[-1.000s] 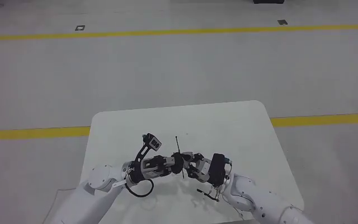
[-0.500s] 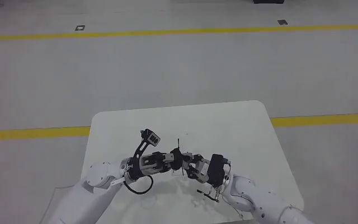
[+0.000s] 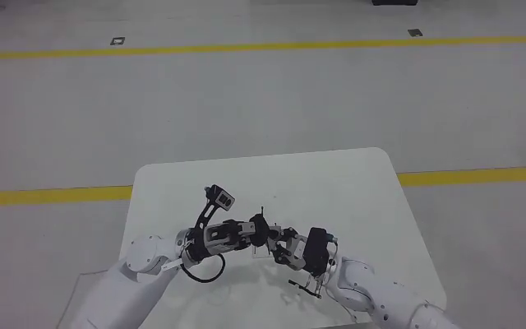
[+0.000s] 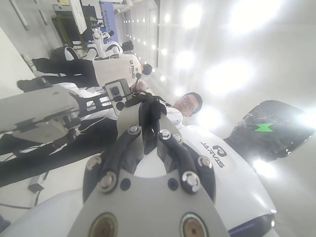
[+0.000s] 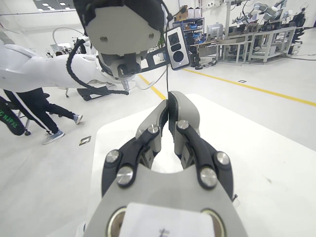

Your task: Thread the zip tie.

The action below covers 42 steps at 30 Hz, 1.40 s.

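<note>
- The zip tie [image 5: 167,75] is a thin black strap standing nearly upright in the air over the middle of the desk [image 3: 345,181], a little toward its near edge. It touches nothing on the surface.
- Its long axis runs straight up from my right fingers [image 5: 181,109] to my left fingers [image 4: 128,122], which sit well above them.
- My right fingers are clenched flat on the strap's lower part, and the strap leaves them right at the tips.
- My left fingers are closed tight on a black piece at the strap's upper end. I take this to be the tie, though I cannot make out its head or slot.
- Seen from above, the strap [image 3: 262,215] shows as a short dark line poking out past both sets of fingers toward the far edge.
- As I judge it, the threading depends on that upright line. The end must meet the slot along the strap's own axis, and my left fingers are the nearer to that meeting point.
</note>
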{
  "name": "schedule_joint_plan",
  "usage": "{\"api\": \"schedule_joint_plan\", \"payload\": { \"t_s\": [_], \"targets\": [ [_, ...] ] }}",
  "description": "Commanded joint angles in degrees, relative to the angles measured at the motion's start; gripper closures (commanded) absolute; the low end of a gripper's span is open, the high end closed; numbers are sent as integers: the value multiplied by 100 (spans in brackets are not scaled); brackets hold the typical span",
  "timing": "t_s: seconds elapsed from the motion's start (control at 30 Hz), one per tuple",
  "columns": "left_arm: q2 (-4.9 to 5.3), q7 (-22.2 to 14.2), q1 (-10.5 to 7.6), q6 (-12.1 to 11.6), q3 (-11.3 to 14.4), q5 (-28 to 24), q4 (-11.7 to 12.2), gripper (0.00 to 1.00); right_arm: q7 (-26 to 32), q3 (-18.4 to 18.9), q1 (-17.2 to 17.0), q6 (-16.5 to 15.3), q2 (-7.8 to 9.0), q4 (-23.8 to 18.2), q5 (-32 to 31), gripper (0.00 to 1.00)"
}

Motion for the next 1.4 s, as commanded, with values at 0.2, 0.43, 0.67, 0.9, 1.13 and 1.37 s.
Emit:
{"api": "schedule_joint_plan", "payload": {
  "t_s": [0.2, 0.43, 0.67, 0.9, 1.13, 1.37],
  "targets": [
    [-6, 8, 26, -28, -41, 4, -34, 100, 16, 7, -9, 0, 8, -30, -12, 100],
    [-4, 5, 76, -32, -82, 48, -55, 100, 15, 26, -47, 0, 15, -76, -9, 100],
    [17, 12, 190, -32, -169, 164, -42, 100, -50, 156, -181, 0, 30, -127, 133, 0],
    [57, 37, 345, -26, -320, 342, -82, 100, -218, 502, -497, 0, 142, -134, 328, 0],
    [57, 37, 345, -26, -320, 342, -82, 100, -288, 655, -620, 0, 190, -124, 431, 0],
    [57, 37, 345, -26, -320, 342, -82, 100, -288, 655, -620, 0, 190, -124, 431, 0]
  ]
}}
